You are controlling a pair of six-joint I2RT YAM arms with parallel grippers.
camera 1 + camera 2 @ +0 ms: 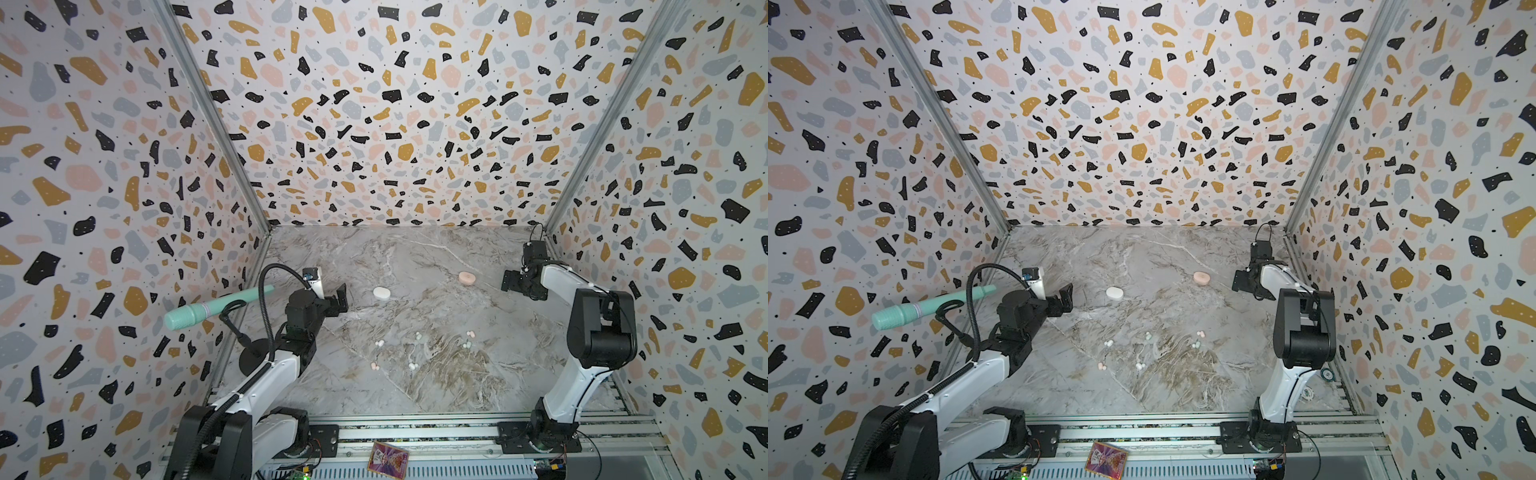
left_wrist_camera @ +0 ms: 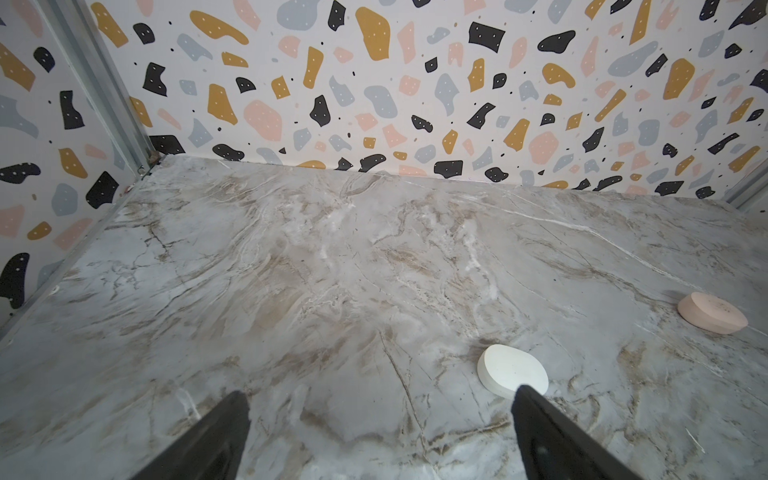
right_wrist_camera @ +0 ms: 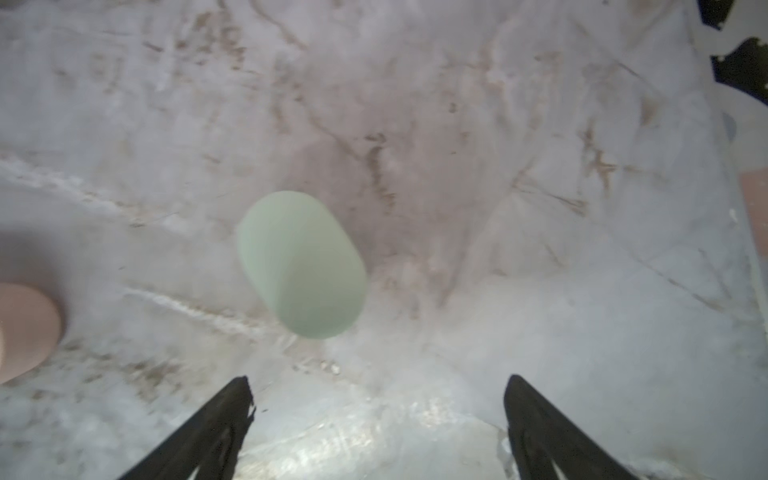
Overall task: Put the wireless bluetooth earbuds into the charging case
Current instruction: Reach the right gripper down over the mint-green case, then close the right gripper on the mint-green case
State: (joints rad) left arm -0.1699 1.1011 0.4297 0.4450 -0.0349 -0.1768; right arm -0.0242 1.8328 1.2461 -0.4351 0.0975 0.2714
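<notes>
Three closed pebble-shaped charging cases lie on the marble table. The white case (image 1: 381, 293) (image 1: 1114, 293) (image 2: 511, 370) sits just right of my open left gripper (image 1: 338, 299) (image 1: 1065, 297) (image 2: 380, 395), partly behind one fingertip in the left wrist view. The pink case (image 1: 466, 277) (image 1: 1201, 277) (image 2: 711, 318) (image 3: 25, 328) lies left of my open right gripper (image 1: 513, 282) (image 1: 1241, 282) (image 3: 378, 381). A mint case (image 3: 301, 264) shows only in the right wrist view, ahead of the empty jaws. Tiny earbuds lie in pairs mid-table: white (image 1: 379, 343), mint (image 1: 418, 336), pink (image 1: 470, 333).
More earbud pairs lie nearer the front: pink (image 1: 374, 366), white (image 1: 413, 366), mint (image 1: 467, 344). A mint-green stick-shaped tool (image 1: 216, 309) juts from the left wall. A colourful card (image 1: 388, 457) rests on the front rail. Patterned walls enclose three sides.
</notes>
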